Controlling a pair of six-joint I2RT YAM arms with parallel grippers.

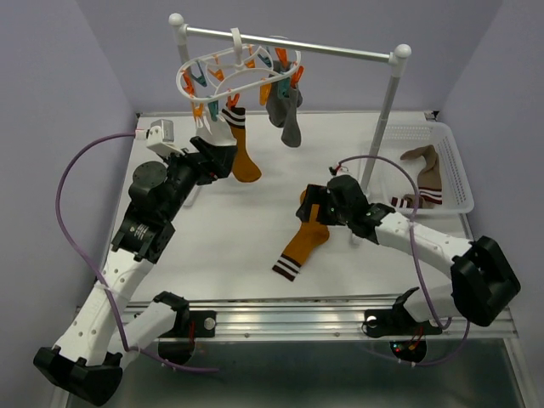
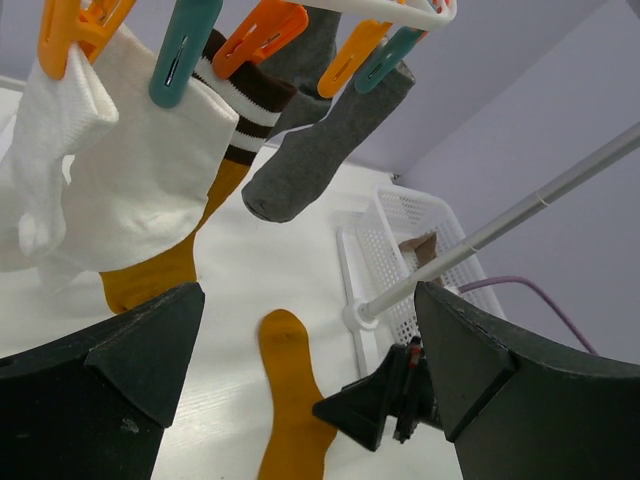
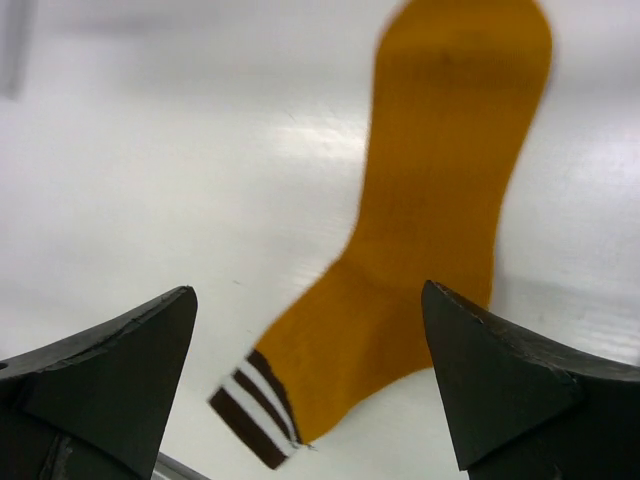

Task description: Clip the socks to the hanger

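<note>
The white oval hanger (image 1: 223, 78) hangs by its hook from the rail, with orange and teal clips (image 2: 186, 45). Clipped to it are a white sock (image 2: 120, 185), a mustard sock with a brown-striped cuff (image 1: 245, 157) and a grey sock (image 1: 287, 115). Another mustard sock (image 1: 304, 245) lies flat on the table, striped cuff toward the near edge. My right gripper (image 1: 309, 207) hovers open just above this sock (image 3: 420, 240), nothing between its fingers. My left gripper (image 1: 212, 158) stands open below the hanging socks, empty, its fingers (image 2: 130, 350) pointing roughly level toward them.
The metal rail (image 1: 289, 44) rests on white ball-topped posts (image 1: 380, 140); the right post stands just behind my right gripper. A white perforated basket (image 1: 455, 166) at the right edge holds a beige-brown sock (image 1: 425, 174). Purple cables loop beside both arms.
</note>
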